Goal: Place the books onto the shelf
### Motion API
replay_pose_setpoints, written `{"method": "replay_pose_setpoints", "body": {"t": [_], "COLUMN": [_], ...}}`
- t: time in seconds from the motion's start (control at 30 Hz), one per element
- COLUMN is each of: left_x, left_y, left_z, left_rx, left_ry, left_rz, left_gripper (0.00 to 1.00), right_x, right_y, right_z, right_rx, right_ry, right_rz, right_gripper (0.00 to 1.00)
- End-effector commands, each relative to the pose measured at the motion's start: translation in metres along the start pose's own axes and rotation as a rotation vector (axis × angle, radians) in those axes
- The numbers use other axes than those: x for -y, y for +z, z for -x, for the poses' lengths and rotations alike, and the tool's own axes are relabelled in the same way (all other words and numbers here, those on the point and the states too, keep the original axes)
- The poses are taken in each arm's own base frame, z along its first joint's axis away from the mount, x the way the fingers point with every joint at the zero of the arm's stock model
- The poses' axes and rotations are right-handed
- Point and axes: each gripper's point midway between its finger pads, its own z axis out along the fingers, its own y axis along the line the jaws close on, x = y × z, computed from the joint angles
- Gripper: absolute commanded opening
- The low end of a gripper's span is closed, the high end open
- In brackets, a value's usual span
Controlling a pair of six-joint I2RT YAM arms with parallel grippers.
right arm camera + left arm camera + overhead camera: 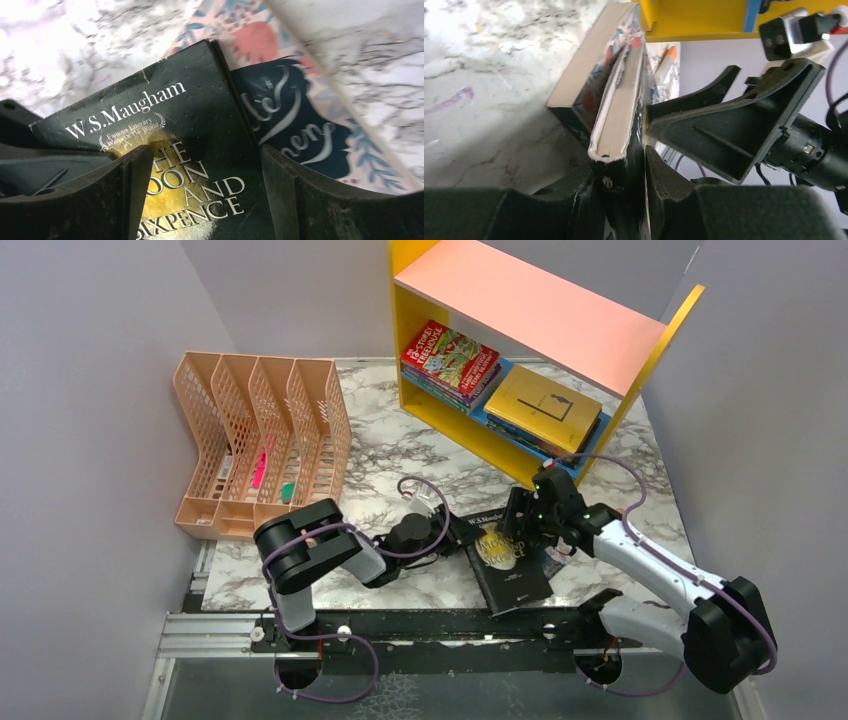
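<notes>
A black book, "The Moon and Sixpence", lies on the marble table near the front edge, on top of a floral book. My left gripper is shut on the black book's left edge, with its page block showing between the fingers. Just above the same cover my right gripper hangs open, a finger on each side of the title. The shelf stands at the back. Its blue lower board holds a cartoon-cover stack and a mustard yellow book.
A peach mesh file rack stands at the back left with a few small items in it. The shelf's yellow side panel rises close behind the right arm. Grey walls close in both sides.
</notes>
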Motion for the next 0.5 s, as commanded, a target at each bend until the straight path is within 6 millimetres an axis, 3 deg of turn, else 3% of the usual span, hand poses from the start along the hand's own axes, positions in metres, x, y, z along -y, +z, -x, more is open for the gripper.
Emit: {"method": "replay_pose_setpoints", "body": {"t": [0.0,0.2,0.33,0.47], "left_x": [0.078,0.101,0.133,0.165], "left_y": [-0.015,-0.031,-0.051,-0.075], "left_z": [0.015,0.056,0.090,0.125], "left_rx": [0.028,0.036,0.034,0.054], "left_ry": [0.084,0.207,0.302,0.345], "left_rz": [-0.251,-0.228,-0.209,-0.174], "left_gripper": [0.00,0.00,0.00,0.00], "right_x": [-0.046,-0.062,-0.082,-0.113], "right_y": [-0.013,-0.035,-0.066,-0.101], "right_z": [-0.013,0.026,0.057,0.072], "right_rx": [-0.094,0.067,0.202,0.286], "right_ry": [0.020,-0.045,-0.062,-0.075], "right_rz": [0.233,0.272,0.348,0.519], "right_gripper": [0.82,0.88,0.94,0.96]}}
